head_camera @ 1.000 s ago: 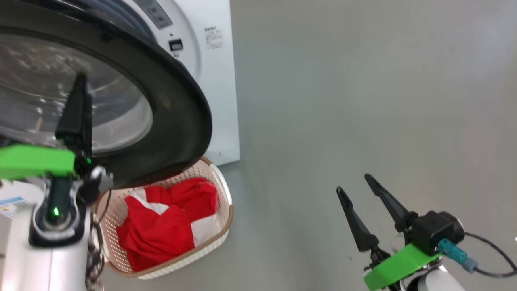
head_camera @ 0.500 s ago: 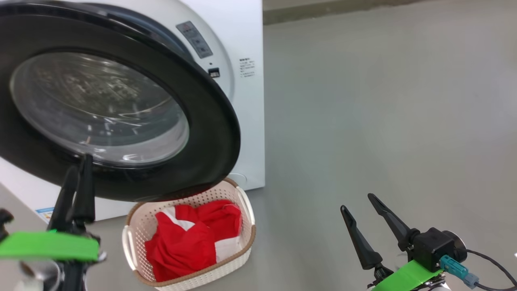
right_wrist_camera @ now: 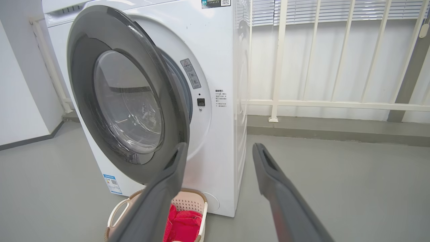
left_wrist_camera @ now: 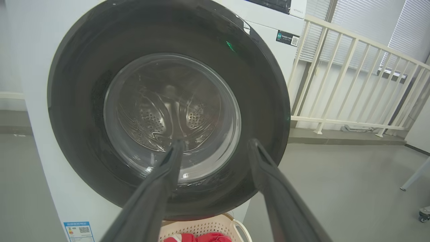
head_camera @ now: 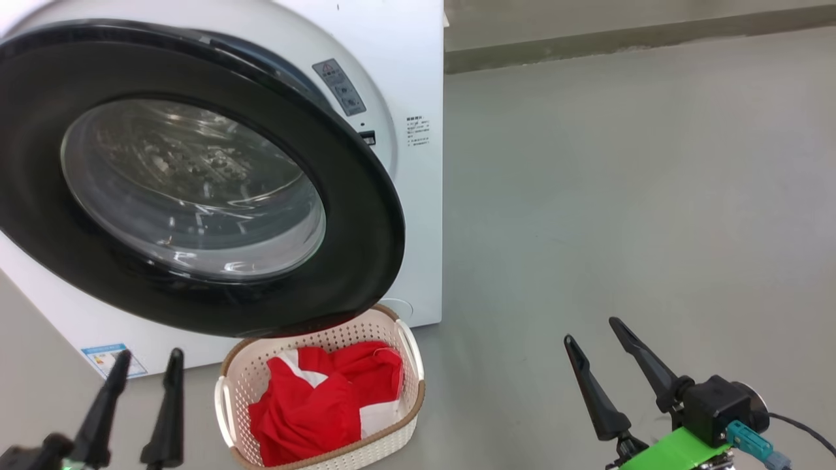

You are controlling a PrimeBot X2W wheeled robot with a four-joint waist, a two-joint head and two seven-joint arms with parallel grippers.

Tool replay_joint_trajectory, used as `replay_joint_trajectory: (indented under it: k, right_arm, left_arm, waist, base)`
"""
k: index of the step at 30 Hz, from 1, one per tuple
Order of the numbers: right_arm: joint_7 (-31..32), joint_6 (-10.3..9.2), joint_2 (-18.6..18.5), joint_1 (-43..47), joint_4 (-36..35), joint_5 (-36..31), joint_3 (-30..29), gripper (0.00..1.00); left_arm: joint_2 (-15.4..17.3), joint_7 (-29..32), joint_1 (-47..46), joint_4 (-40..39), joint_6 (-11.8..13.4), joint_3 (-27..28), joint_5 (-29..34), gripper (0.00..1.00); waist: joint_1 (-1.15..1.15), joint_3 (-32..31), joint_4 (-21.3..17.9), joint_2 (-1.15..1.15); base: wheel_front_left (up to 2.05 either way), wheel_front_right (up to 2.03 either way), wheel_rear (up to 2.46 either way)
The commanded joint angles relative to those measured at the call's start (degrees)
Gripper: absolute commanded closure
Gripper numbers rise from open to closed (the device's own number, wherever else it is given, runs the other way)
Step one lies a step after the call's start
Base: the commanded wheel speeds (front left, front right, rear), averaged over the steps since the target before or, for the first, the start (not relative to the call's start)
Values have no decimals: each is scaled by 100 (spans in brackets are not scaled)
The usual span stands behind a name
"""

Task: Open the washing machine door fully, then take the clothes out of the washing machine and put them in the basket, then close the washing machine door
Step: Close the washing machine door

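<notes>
Grey floor (head_camera: 620,196), white railing (right_wrist_camera: 336,105) (blinds (right_wrist_camera: 336,8) behind, perhaps); left gripper (head_camera: 149,355), right gripper (head_camera: 591,330) gape empty

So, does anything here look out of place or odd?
Only the washing machine door: it stands ajar, its lower rim hanging over the basket of red clothes. Nothing looks spilled or damaged.

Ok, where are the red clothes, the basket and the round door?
the clothes (head_camera: 307,418): head view, the red fabric.
the basket (head_camera: 313,339): head view, its perforated back wall.
the washing machine door (head_camera: 363,215): head view, its black rim.
</notes>
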Motion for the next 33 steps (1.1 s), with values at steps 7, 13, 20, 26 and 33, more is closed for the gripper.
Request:
replay_joint_trajectory:
  k: [7,13,20,26,33]
  right_arm:
    - [-36,28,-28,64,-276,-17,-65,0]
    - [-36,28,4,89,-323,-41,-97,0]
    - [-36,28,15,80,-336,-44,-69,0]
    - [-36,28,25,66,-332,-47,-69,0]
    - [-36,28,71,-46,-267,-165,-113,0]
  left_arm:
    - [-530,-67,454,-347,-167,1004,1053,0]
    - [-696,-68,619,-240,-220,999,1750,0]
    - [-747,-68,674,-176,-231,954,1982,0]
    - [-735,-68,683,-169,-232,940,2041,0]
    - [-790,-69,644,-186,-232,900,2074,0]
  waist:
    - [0,-92,14,0]
    - [0,-105,52,0]
    - [0,-102,29,0]
    - [0,-67,2,0]
    - [0,19,56,0]
  base:
    - [0,0,0]
    - [0,0,0]
    - [0,0,0]
    - [0,0,0]
    - [0,0,0]
